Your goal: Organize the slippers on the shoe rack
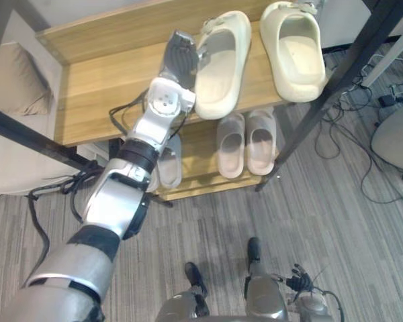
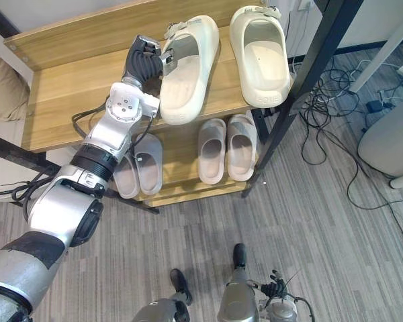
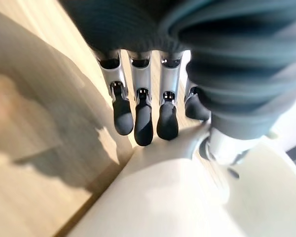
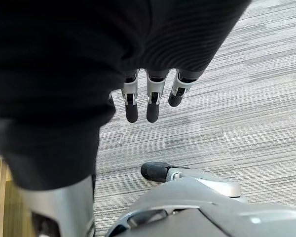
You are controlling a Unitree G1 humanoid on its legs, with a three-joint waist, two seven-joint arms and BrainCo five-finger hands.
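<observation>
Two cream slippers lie on the shoe rack's top wooden shelf (image 1: 101, 94): the left one (image 1: 218, 64) and the right one (image 1: 295, 50), toes away from me. My left hand (image 1: 178, 60) rests on the shelf against the left slipper's outer side. In the left wrist view its fingers (image 3: 143, 113) are straight, tips down at the slipper's edge (image 3: 172, 197), with the thumb over the rim. On the lower shelf stand a pink pair (image 1: 246, 142) and a grey pair (image 2: 140, 168), partly under my arm. My right hand (image 4: 148, 101) hangs open over the floor.
Black frame posts (image 1: 336, 80) slant at the rack's right and left. A beige cushion (image 1: 17, 87) lies to the left. Cables (image 1: 363, 121) trail over the grey carpet at the right, beside a grey rounded object (image 1: 396, 141).
</observation>
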